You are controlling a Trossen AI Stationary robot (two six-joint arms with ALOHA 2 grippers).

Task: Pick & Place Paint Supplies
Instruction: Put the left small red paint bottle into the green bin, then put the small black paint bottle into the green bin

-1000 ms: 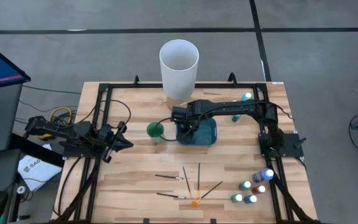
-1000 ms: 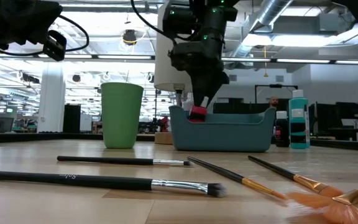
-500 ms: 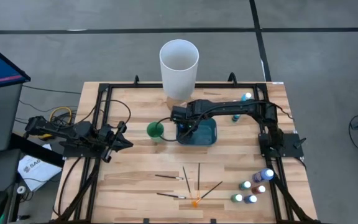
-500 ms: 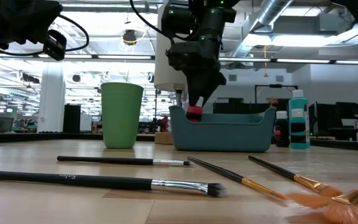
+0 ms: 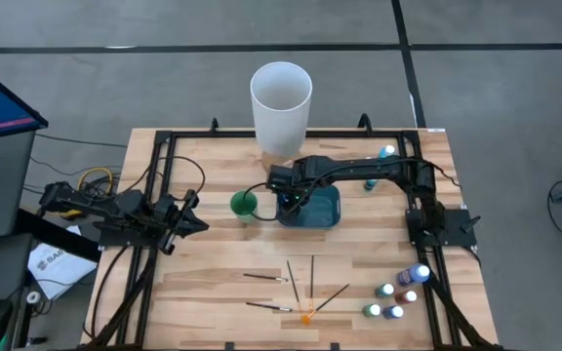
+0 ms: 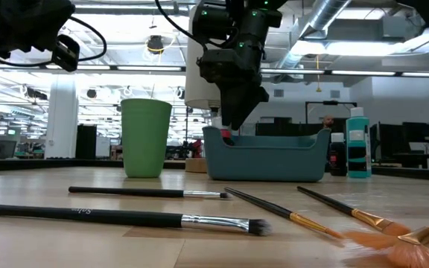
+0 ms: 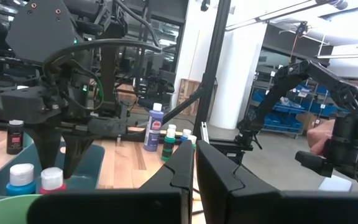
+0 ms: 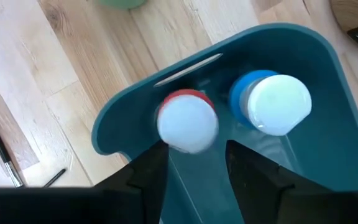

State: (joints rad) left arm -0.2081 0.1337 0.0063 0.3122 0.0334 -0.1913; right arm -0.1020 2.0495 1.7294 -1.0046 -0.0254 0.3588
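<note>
The right claw (image 5: 292,202) hangs over the 9 o'clock end of the blue bin (image 5: 328,216), just above its rim. Its fingers (image 8: 146,171) stand parted, with a gap on either side of the red paint bottle (image 8: 187,121), which they no longer grip. That bottle stands in the bin next to a blue paint bottle (image 8: 270,102), both with pale caps. A second ago the red bottle was pinched in the claw at rim height; now only a sliver of it shows above the rim in the low view.

The green cup (image 5: 244,205) stands just at 9 o'clock of the bin, and the tall white cylinder (image 5: 281,105) at 11 o'clock, leaving little side room there. Toward 6 o'clock the tabletop (image 5: 213,283) lies open as far as the brushes (image 5: 297,286). A cluster of bottles (image 5: 398,292) waits near the 4 o'clock corner, two more (image 5: 379,166) at 2 o'clock.

The left claw (image 5: 189,218) rests closed and empty at 9 o'clock, well apart.
</note>
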